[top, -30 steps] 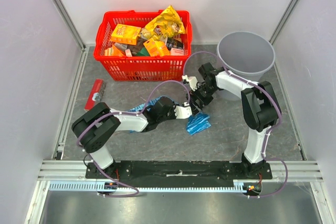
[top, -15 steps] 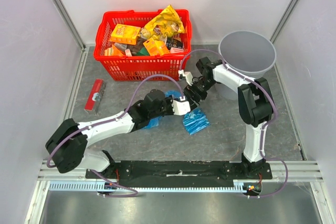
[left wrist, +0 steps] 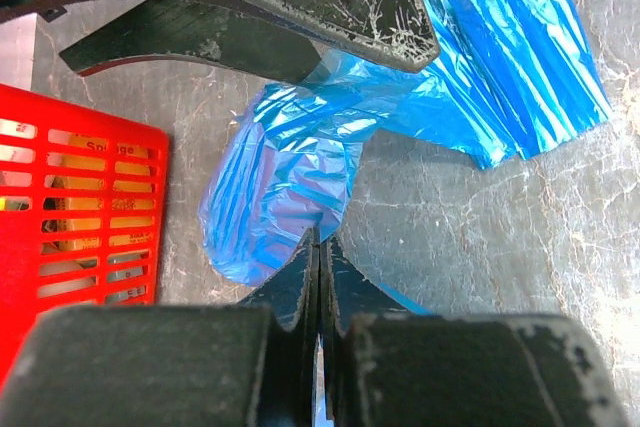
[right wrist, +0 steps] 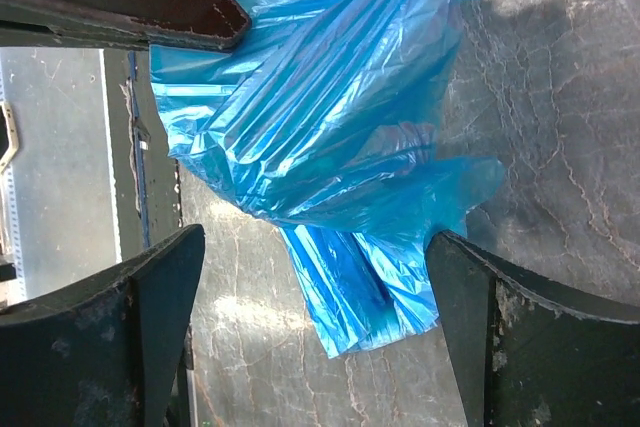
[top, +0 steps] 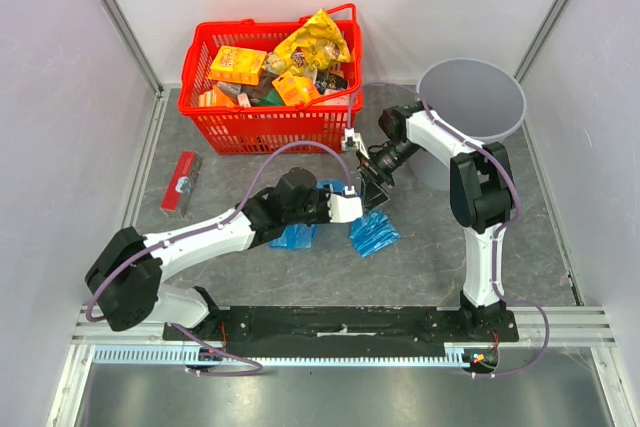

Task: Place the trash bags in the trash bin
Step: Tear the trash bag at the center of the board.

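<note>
My left gripper [top: 357, 209] [left wrist: 320, 247] is shut on a thin blue trash bag [left wrist: 280, 182], whose film shows between the jaws. The bag spreads from it toward my right gripper [top: 373, 185] [right wrist: 315, 242]. That gripper stands open, its wide jaws on either side of the crumpled film [right wrist: 330, 137], not touching it. A folded trash bag [top: 375, 235] [left wrist: 515, 57] lies on the table just right of the grippers. More blue film [top: 297, 237] lies under my left forearm. The grey trash bin [top: 470, 102] stands upright at the back right, nothing visible in it.
A red mesh basket [top: 270, 129] full of packets, a yellow snack packet [top: 318, 42] on top, stands behind the grippers. A flat red packet [top: 180, 180] lies at the left. Side walls close in the table.
My left arm has risen, its gripper still shut on the bag. The right gripper has shifted slightly toward the basket and opened a little wider around the film.
</note>
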